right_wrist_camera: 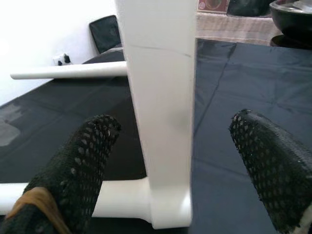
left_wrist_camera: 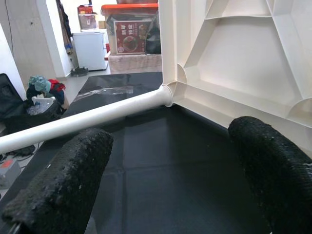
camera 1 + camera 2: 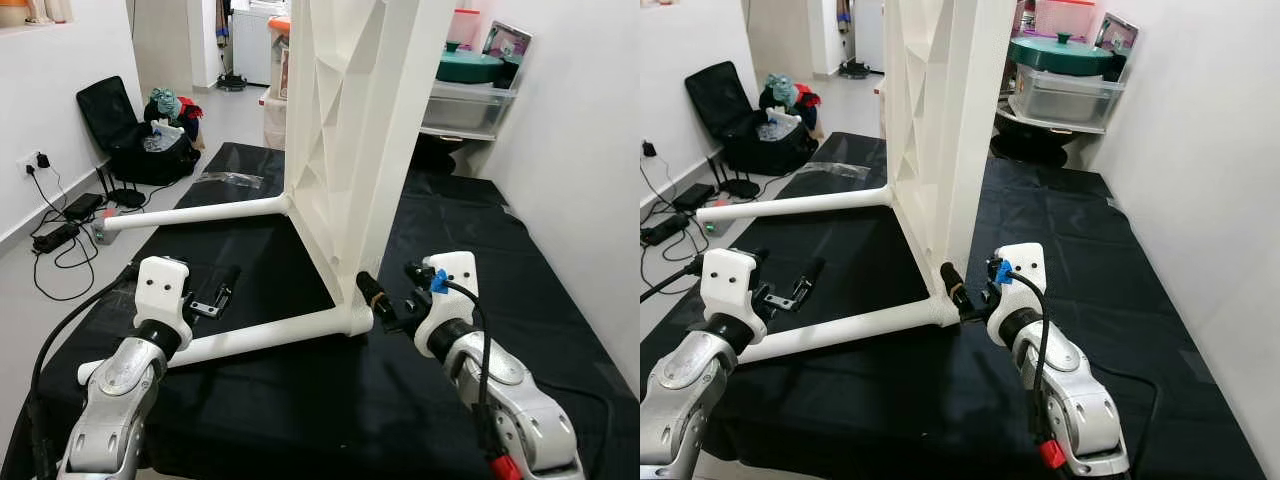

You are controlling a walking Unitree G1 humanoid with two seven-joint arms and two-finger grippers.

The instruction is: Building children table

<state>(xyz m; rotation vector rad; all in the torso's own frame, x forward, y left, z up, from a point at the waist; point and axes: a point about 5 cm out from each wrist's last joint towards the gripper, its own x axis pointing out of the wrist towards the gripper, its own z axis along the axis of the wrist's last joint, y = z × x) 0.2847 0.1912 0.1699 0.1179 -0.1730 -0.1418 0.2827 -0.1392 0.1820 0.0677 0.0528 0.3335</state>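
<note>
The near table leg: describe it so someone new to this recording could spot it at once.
A white tabletop stands on edge on the black mat. Two white legs stick out of it toward the robot's left. The near table leg runs from the bottom corner, just in front of the left gripper; the far leg lies farther back.

Tabletop (image 3: 360, 120) stands on edge on mat (image 3: 520, 290), legs (image 3: 200, 213) leftward.

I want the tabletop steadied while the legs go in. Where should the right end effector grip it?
Probably the tabletop's upright edge just above the near leg socket, approached from the right end effector's own side: the slab stands on edge, narrow enough to fit between the open fingers.
</note>
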